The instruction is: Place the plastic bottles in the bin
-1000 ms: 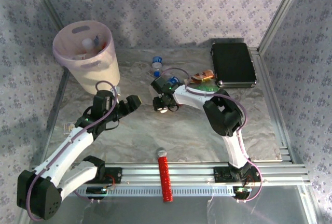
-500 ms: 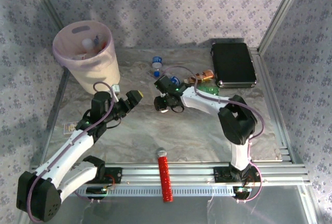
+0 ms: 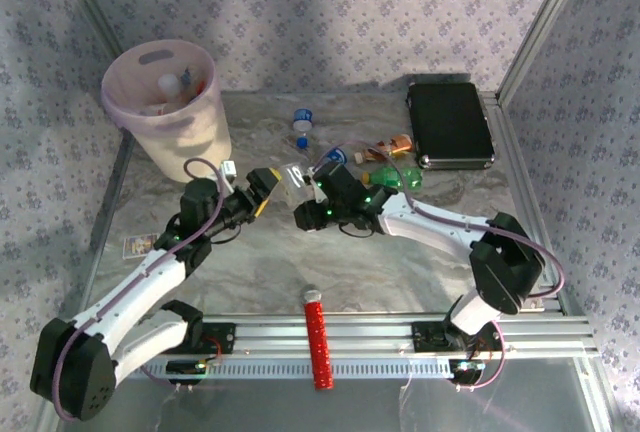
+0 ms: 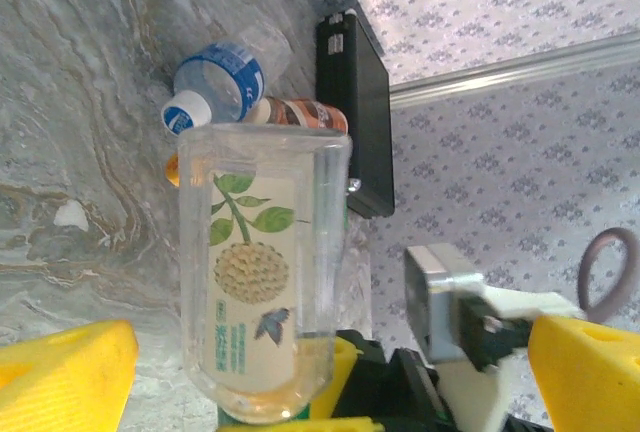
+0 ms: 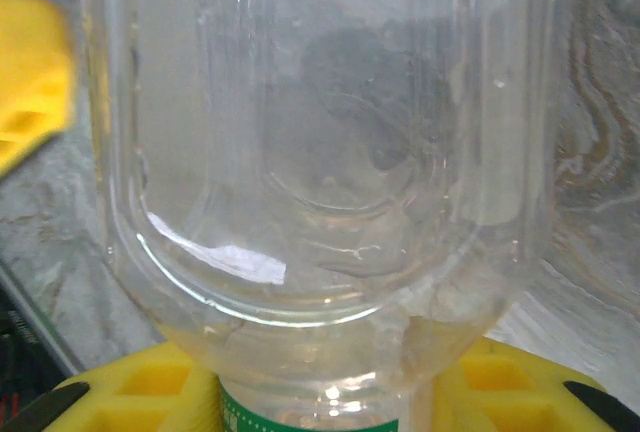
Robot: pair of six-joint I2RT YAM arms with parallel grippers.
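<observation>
Object: the held bottle (image 4: 262, 282), clear plastic with a leaf-and-fruit label, is up off the surface (image 3: 260, 267), between the two arms and well short of the bin (image 3: 207, 117).
Right side: the right end effector (image 3: 303, 192) is clamped on it at the neck end, by the green band.
Left side: the left end effector (image 3: 266, 188) is spread as wide as it goes. Its yellow fingers stand either side of the bottle's body, and I see no contact.
Change: a second ago my right arm sat nearer the bottle cluster and the left jaws were narrower. The right arm now reaches left across the middle, and the left has opened out to meet it.
Reading: a hand-over, I judge, since the bin is on the left arm's side. The left must close before the right lets go.
Bin: back left, with some bottles already inside.
Still out: the back-centre bottle (image 3: 303, 116) and, in a cluster, a blue-labelled bottle (image 3: 335, 155), a brownish-orange bottle (image 3: 395, 144) and a green bottle (image 3: 395, 177).
Other items: a black case (image 3: 450, 124) just beside the cluster, a red ribbed cylinder (image 3: 317, 337) at the near rail and a card (image 3: 135, 245) by the left arm.
Obstructions: nothing lies between the left end effector and the bin. The wall is tall, so a lift over the rim is needed.
</observation>
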